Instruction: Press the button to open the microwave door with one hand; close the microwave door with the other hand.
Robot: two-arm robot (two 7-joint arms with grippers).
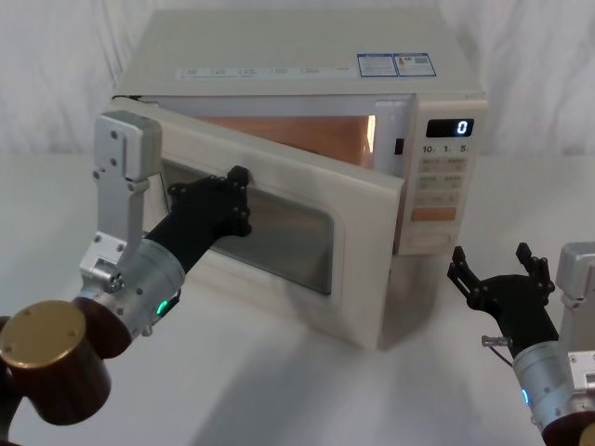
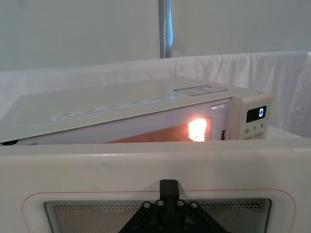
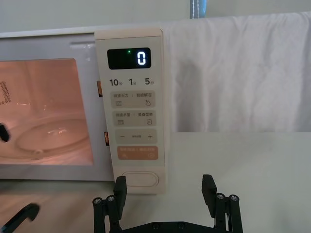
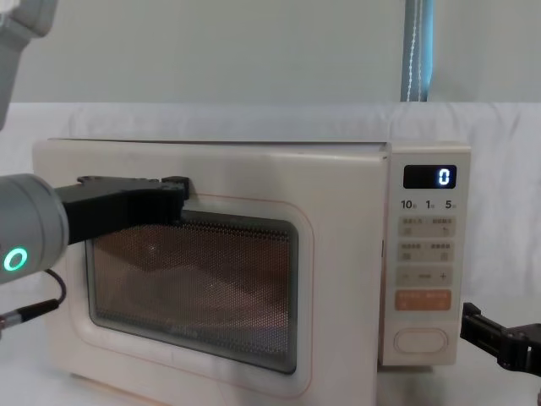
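The wide cream microwave door with its dark mesh glass window stands ajar, swung out from its hinge on the robot's left side, so its free edge is toward the right and the lit orange cavity shows behind it. The left pincer is already against the outer face of this door, at the upper part of the window frame, and the boxy cream microwave lies straight behind the door from it (so a push away from the robot should swing the door shut). Whether the fingers of the left pincer are spread or together I cannot tell, because they are seen end-on against the panel. The door's long axis runs across the view, and the contact is nearer the hinge than the free edge, so I judge the push needs a shorter travel. The right pincer hangs with its fingers wide apart and empty, just in front of the large blank cream oval button low on the control panel, above the white counter.
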